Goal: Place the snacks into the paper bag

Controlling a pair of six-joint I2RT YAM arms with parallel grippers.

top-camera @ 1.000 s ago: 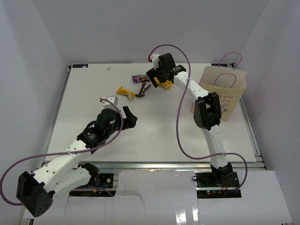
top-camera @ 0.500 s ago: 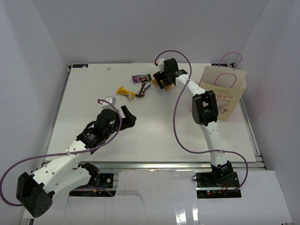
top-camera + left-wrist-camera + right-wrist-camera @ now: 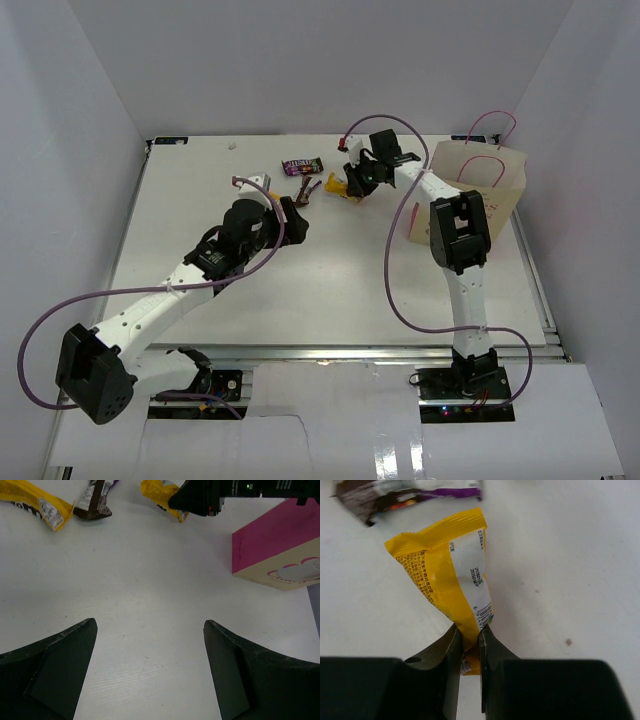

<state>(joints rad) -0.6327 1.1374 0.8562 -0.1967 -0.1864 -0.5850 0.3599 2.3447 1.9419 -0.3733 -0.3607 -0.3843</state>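
My right gripper [image 3: 468, 630] is shut on the lower end of a small yellow packet [image 3: 445, 575], one of the snacks, at the far middle of the table. In the top view this gripper [image 3: 354, 179] sits just left of the paper bag [image 3: 478, 180], with the yellow packet [image 3: 337, 185] at its tip. A purple candy bar [image 3: 302, 166] and a brown one [image 3: 308, 190] lie close by. My left gripper [image 3: 150, 625] is open above bare table, short of a second yellow packet [image 3: 35, 505] and the brown bar [image 3: 94, 502].
The paper bag [image 3: 280, 555] stands upright at the right, its pink side toward the left wrist camera. White walls enclose the table on three sides. Purple cables loop off both arms.
My right gripper has closed on the yellow packet and shifted a little to the right. The left arm has reached forward toward the snacks, still open.
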